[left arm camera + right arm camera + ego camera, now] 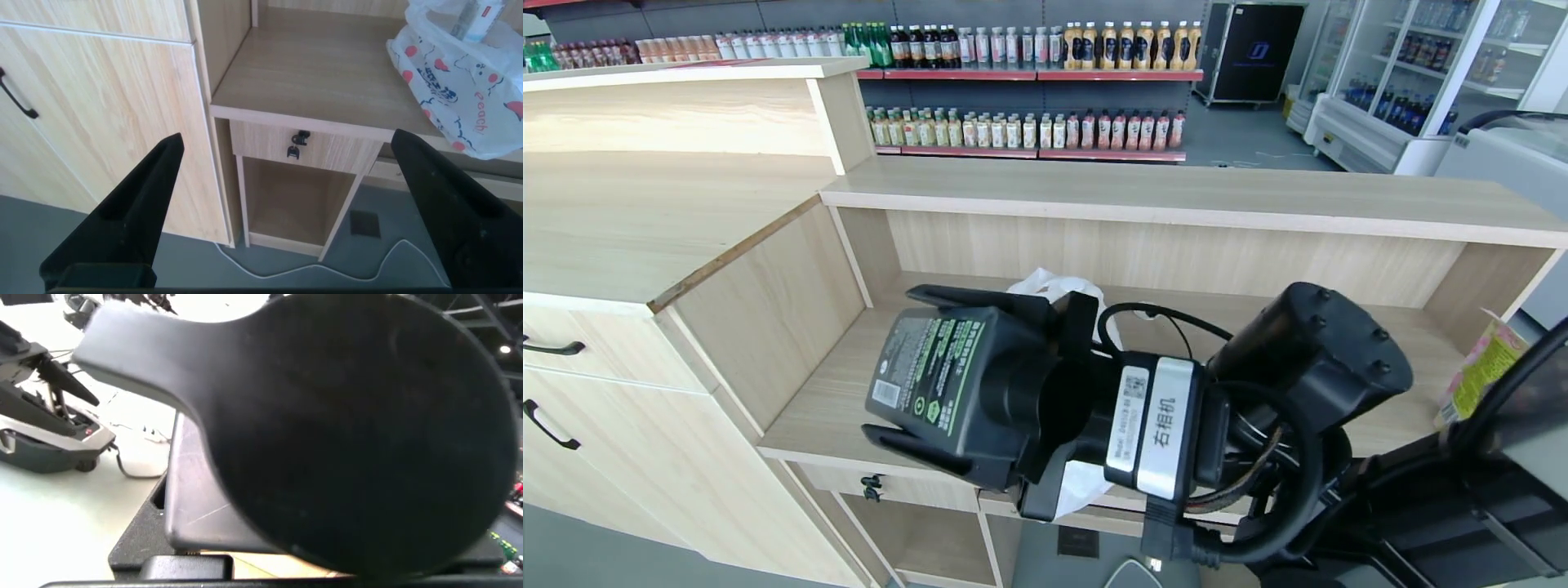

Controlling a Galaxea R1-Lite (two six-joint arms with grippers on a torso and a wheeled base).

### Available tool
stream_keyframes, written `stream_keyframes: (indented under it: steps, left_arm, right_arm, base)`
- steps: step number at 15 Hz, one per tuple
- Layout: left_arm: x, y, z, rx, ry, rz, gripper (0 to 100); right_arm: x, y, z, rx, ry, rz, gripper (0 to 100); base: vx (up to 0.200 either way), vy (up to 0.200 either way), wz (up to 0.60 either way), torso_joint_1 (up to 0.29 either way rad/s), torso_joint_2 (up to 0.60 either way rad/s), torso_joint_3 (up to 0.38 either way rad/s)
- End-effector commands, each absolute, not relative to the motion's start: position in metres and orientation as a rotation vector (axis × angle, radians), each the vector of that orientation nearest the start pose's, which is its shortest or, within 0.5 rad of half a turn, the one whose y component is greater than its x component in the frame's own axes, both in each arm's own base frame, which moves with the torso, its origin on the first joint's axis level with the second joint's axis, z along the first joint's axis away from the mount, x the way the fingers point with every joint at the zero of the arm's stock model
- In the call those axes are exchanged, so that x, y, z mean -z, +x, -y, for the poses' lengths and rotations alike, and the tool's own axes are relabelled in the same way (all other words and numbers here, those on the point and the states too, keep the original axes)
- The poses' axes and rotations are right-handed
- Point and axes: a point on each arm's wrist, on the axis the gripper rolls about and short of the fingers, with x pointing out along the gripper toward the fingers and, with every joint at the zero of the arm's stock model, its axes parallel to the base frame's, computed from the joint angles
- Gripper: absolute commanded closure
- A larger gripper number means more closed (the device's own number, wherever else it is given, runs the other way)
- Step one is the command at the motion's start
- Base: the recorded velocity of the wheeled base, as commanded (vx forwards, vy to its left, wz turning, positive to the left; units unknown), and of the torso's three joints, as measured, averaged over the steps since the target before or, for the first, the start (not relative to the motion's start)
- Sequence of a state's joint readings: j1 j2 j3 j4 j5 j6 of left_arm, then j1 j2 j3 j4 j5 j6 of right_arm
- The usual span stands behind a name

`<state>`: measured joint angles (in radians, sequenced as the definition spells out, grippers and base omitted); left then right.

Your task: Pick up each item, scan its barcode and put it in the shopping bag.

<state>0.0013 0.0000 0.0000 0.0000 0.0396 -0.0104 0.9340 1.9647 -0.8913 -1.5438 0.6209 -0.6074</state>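
Shopping bag [1054, 287]: lying just behind your right gripper [890, 363]. Dark package [947, 367]: you are clamping it in that gripper, barcode [886, 394] showing, but not at a scanner; next comes carrying it to the right, away from the bag. Left gripper [286, 220]: hanging agape, empty.

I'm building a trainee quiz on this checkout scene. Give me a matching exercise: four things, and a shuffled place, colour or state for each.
1 dark packet
2 shopping bag
3 left gripper
4 yellow packet

a open, empty
b in the right gripper
c right end of the counter
d white with red prints

Pairs: 1-b, 2-d, 3-a, 4-c
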Motion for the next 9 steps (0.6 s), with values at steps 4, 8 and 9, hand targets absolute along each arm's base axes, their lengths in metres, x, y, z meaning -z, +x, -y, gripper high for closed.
stream_keyframes:
  steps: [4, 8, 9]
  left_arm:
    - [-0.075, -0.023, -0.001, -0.041, -0.011, 0.000, 0]
    - [-0.075, -0.023, -0.001, -0.041, -0.011, 0.000, 0]
    - [-0.075, -0.023, -0.001, -0.041, -0.011, 0.000, 0]
  right_arm:
    - [-0.255, 0.242, -0.139, -0.869, -0.397, 0.552, 100]
    - [-0.224, 0.260, -0.041, -0.567, -0.220, 0.255, 100]
    - [-0.220, 0.260, -0.028, -0.511, -0.165, 0.213, 100]
  base:
    - [0.000, 0.000, 0.00, 0.000, 0.00, 0.000]
    - [0.000, 0.000, 0.00, 0.000, 0.00, 0.000]
    - [0.000, 0.000, 0.00, 0.000, 0.00, 0.000]
